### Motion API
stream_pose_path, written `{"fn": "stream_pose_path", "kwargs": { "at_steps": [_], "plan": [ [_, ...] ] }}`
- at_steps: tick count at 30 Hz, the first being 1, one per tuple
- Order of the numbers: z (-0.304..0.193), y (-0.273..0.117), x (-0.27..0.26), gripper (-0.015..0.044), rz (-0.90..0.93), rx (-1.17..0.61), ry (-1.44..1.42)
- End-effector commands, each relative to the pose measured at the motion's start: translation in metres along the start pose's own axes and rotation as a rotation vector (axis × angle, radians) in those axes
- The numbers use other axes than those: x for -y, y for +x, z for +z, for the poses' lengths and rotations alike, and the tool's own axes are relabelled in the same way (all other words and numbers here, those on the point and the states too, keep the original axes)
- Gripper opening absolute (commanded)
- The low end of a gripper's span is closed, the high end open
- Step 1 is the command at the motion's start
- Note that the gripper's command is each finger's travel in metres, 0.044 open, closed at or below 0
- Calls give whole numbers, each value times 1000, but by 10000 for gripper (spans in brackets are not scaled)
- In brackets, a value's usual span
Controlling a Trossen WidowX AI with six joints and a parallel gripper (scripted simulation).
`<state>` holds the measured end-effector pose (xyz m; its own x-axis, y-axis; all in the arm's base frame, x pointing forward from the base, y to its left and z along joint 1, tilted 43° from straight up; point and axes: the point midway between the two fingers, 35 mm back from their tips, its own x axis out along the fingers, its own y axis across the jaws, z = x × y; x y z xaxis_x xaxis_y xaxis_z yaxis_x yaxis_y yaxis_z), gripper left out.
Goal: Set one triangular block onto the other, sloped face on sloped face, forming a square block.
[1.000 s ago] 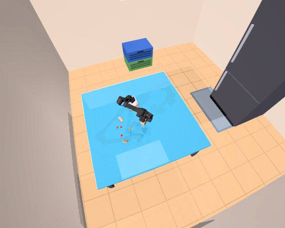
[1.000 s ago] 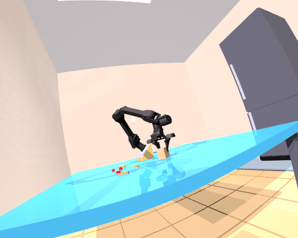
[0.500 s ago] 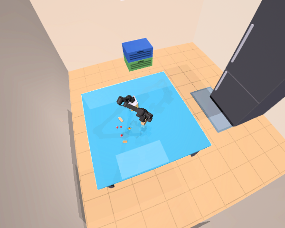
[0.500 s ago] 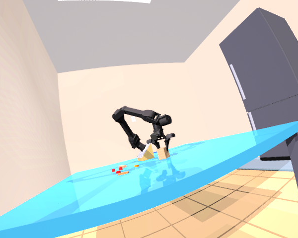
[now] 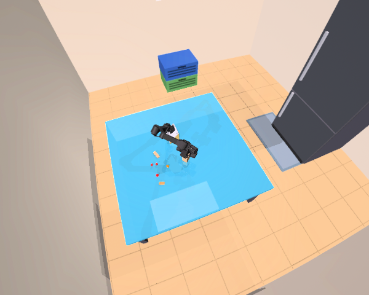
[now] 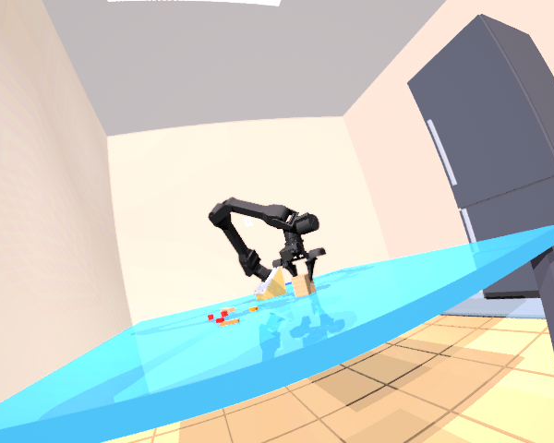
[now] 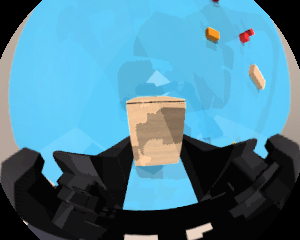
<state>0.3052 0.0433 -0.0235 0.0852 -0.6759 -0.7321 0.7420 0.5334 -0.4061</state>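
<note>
My gripper (image 5: 187, 155) (image 6: 302, 277) (image 7: 154, 136) points down and is shut on a light wooden triangular block (image 7: 157, 134), with one finger at each side. In the wrist view a thin dark seam runs across near the block's far edge, with a narrow wooden strip beyond it. In the exterior view the wood (image 6: 301, 286) between the fingers looks like one squarish body at the blue table (image 6: 387, 305), with a darker part at its right. The sloped faces are hidden. I cannot tell whether the ends are even or whether the underside touches the table.
A yellow-tan wedge (image 6: 278, 284) with a white slope stands by the arm's base. Three red pieces (image 5: 157, 175), an orange piece (image 5: 167, 166) (image 7: 212, 34) and two tan pieces, one nearer the base (image 5: 156, 154) and one farther out (image 5: 161, 183), lie left of the gripper in the top view.
</note>
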Motion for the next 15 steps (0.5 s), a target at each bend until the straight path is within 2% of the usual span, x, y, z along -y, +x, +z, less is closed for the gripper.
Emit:
{"fn": "stream_pose_path", "kwargs": {
  "at_steps": [1, 15],
  "plan": [
    [2, -1, -1, 0, 7, 2, 4],
    [1, 0, 0, 0, 2, -1, 5]
  ]
}}
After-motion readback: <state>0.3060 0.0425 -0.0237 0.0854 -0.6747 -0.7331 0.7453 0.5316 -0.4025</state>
